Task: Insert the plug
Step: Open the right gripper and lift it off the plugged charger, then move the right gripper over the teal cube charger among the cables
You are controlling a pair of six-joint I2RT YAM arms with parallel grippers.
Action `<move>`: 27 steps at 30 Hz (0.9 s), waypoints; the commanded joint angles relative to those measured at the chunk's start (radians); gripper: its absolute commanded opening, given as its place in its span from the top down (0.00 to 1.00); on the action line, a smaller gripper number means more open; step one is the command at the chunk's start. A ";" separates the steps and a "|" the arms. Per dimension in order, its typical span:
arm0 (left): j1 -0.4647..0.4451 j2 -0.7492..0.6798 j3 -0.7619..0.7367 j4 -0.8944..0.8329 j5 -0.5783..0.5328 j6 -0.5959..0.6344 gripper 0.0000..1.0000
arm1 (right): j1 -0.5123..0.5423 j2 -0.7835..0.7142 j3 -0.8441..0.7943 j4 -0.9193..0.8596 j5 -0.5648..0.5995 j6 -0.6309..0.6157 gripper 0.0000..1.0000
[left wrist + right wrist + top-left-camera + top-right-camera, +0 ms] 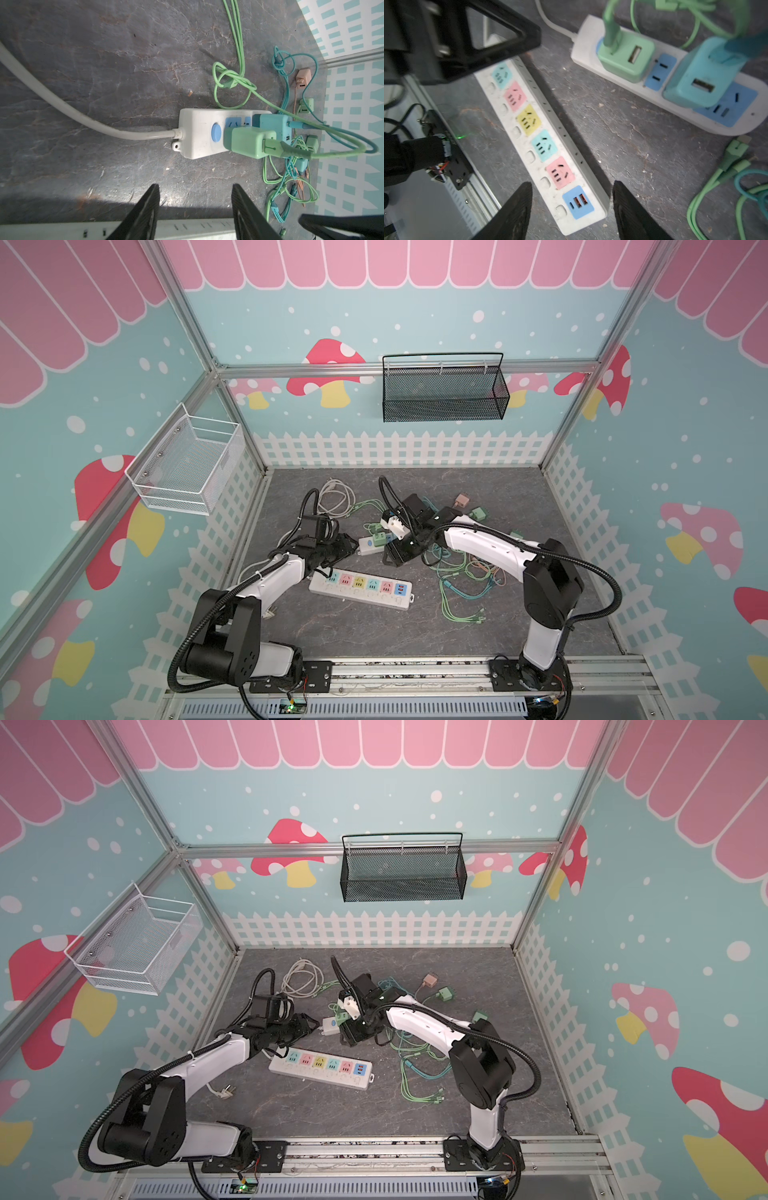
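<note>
jaws stand apart and empty on my left gripper (195, 188) and my right gripper (572, 184). green plug (626, 59) sits in the small white strip (583, 53), just beside the teal plug (695, 83).

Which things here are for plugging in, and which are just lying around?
For the job, probably: green plug, teal plug, small white power strip, long colourful power strip.

Just lying about: pink plug, tangled green cables, coiled white cable, black basket, white basket.
</note>
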 commanded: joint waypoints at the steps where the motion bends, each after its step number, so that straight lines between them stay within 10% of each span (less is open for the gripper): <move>1: 0.006 -0.031 0.032 -0.043 0.002 0.032 0.42 | -0.012 -0.069 -0.014 0.047 -0.045 -0.040 0.36; 27: 0.015 -0.218 0.073 -0.205 0.023 0.134 0.30 | -0.466 -0.323 -0.418 0.045 0.340 -0.001 0.49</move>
